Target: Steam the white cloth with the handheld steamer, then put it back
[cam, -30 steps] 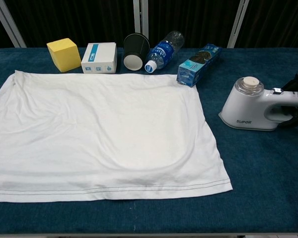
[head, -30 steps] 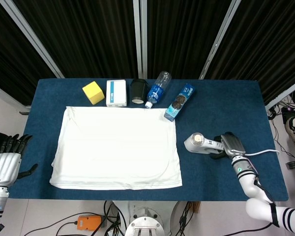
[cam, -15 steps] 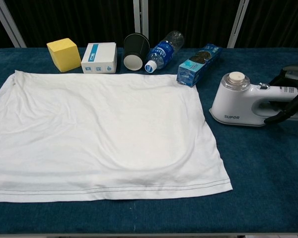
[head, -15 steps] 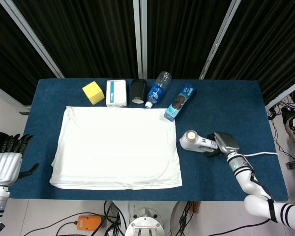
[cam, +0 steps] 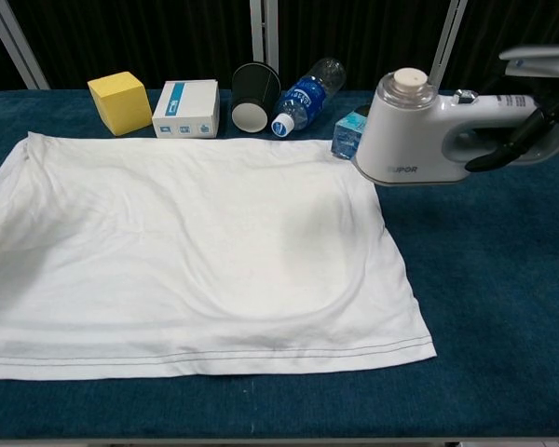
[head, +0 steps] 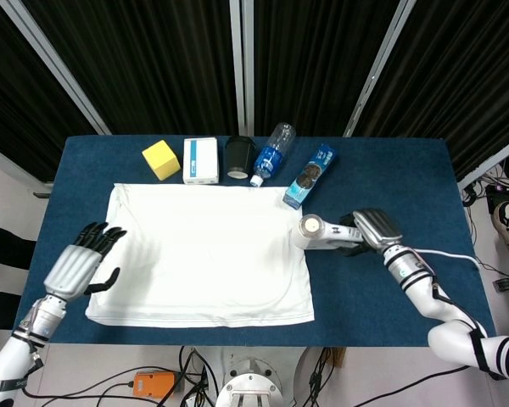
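From the head view we see our right hand (head: 371, 227) gripping the handheld steamer (head: 321, 233) by its handle, its nose over the right edge of the white cloth (head: 204, 254), while our left hand (head: 78, 266) hovers empty, fingers spread, at the cloth's left edge; from the chest view the steamer (cam: 419, 140) hangs lifted above the cloth's (cam: 182, 251) far right corner, near the blue packet (cam: 349, 130)

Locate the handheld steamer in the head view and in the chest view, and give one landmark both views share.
Head view: the handheld steamer is right of centre, at the right edge of the white cloth, held by the right hand.
Chest view: the steamer is upper right, lifted above the cloth's far right corner.
Shared landmark: the blue cookie pack, just behind the steamer.
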Available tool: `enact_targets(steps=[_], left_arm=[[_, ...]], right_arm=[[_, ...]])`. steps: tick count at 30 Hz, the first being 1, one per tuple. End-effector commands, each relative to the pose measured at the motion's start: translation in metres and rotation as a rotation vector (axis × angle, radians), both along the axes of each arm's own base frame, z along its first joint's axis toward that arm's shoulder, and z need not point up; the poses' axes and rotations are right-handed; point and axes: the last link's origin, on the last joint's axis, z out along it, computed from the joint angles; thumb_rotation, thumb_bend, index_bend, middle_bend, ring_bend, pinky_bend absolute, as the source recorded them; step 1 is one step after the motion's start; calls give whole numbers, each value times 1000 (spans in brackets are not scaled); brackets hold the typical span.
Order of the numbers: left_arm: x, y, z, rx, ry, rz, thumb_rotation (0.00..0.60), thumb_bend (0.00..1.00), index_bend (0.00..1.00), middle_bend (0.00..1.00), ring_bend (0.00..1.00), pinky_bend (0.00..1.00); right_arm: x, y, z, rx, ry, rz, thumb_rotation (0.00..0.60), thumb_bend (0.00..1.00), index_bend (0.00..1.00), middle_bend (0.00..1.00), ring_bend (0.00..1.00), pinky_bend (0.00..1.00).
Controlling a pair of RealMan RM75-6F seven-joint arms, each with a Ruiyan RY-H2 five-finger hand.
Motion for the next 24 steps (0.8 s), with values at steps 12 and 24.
enact_targets(steps=[12, 24], left_arm=[[19, 27, -76, -256, 21, 30, 106, 555, 101, 94, 0, 0], [10, 20, -95, -290, 26, 79, 100, 552, 101, 94, 0, 0]], right_arm=[[29, -10, -14, 65, -7, 19, 600, 351, 1000, 931, 937, 720], [54, -9, -96, 171, -25, 86, 600, 353, 1000, 931, 937, 719]])
